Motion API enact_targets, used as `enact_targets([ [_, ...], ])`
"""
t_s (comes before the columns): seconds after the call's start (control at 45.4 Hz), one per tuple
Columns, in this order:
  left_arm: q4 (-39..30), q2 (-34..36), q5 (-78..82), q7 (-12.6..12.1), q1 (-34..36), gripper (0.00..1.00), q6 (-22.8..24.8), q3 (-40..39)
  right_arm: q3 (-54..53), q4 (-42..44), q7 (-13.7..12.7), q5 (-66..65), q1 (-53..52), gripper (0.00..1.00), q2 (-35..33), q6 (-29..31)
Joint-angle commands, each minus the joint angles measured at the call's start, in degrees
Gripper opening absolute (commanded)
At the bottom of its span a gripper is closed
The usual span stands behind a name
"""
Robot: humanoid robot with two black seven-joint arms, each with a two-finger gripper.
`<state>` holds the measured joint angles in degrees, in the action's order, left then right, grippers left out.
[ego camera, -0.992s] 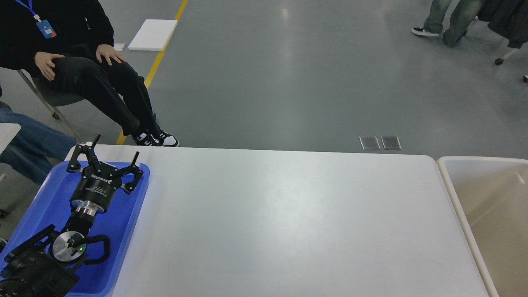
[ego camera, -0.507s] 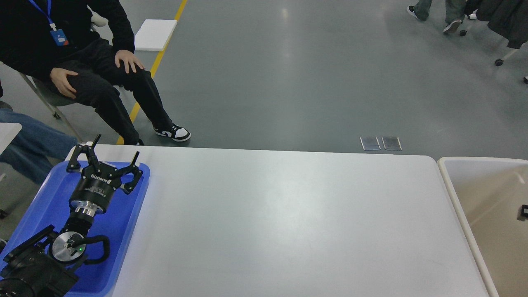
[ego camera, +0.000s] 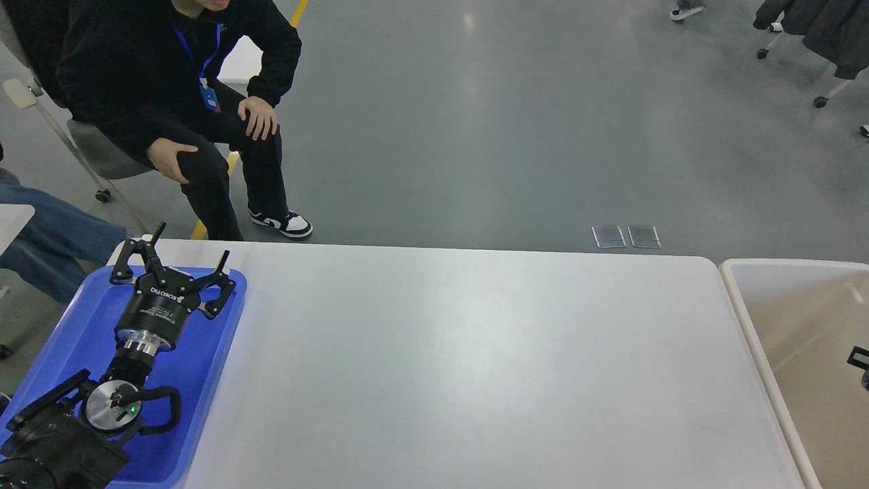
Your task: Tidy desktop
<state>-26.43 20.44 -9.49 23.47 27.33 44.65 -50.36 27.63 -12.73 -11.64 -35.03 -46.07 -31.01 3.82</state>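
Your left tool point(ego camera: 175, 266) is hovering over the blue plastic tray point(ego camera: 64, 339) at the left end of the wide matte white surface point(ego camera: 461, 367), fingers spread and holding nothing. At the surface's right end, a black tip, likely your right tool point(ego camera: 859, 358), is edging further over the beige bin point(ego camera: 740, 299); its state is unclear. The surface is looking bare, so tidying seems nearly done.

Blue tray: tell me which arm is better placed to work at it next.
Left, probably. The left gripper hangs open right over the blue tray at the desktop's left end. Of the right arm only a dark tip shows at the far edge, over the beige bin.
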Motion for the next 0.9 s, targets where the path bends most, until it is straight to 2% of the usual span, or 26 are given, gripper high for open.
enact_targets([
  [0.0,-0.03,0.04,0.00,0.00,0.00,0.99,0.00,0.00,-2.50,4.21,0.04,2.16,2.65,0.00,2.71,-3.47],
  [0.154,-0.03,0.04,0.00,0.00,0.00,0.99,0.00,0.00,-2.85,4.30,0.04,2.07,2.74,0.01,2.62,-3.91],
  [0.198,-0.03,0.04,0.00,0.00,0.00,0.99,0.00,0.00,-2.76,4.38,0.04,2.07,2.74,0.27,2.36,-4.52],
  [0.264,-0.03,-0.05,0.00,0.00,0.00,0.99,0.00,0.00,-2.15,4.91,0.04,1.98,2.74,0.73,2.36,-7.15],
  [0.308,-0.03,-0.05,0.00,0.00,0.00,0.99,0.00,0.00,-2.32,5.52,-0.05,1.98,2.74,0.99,2.53,-9.26],
  [0.397,-0.03,-0.05,0.00,0.00,0.00,0.99,0.00,0.00,-2.67,5.53,-0.05,2.07,3.00,1.00,2.71,-10.76],
  [0.881,-0.03,-0.05,0.00,0.00,0.00,0.99,0.00,0.00,-2.76,5.44,-0.05,2.07,3.18,1.00,2.62,-10.85],
])
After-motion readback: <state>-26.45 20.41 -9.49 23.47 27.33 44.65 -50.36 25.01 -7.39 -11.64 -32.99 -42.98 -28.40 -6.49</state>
